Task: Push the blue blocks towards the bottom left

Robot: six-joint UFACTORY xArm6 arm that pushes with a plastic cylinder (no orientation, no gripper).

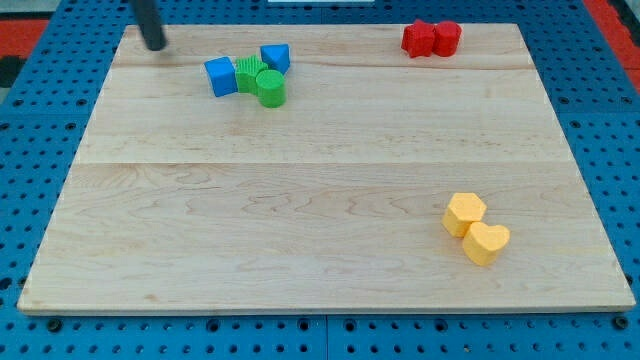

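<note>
**Tip moves up-left of the blue blocks**

My tip (155,44) (a bare rod; there is no hand to open, close or hold anything) is moving near the table's (300,230) top-left corner, touching no block. The blue cube (220,76) lies just to the view's right and slightly below it; the blue wedge-like block (276,57) sits further right. Between them, touching both, are the ribbed green block (248,73) and green cylinder (270,88). Pushing toward the bottom left calls for contact from the blocks' upper-right side, so I judge the tip is on the wrong side.
</note>
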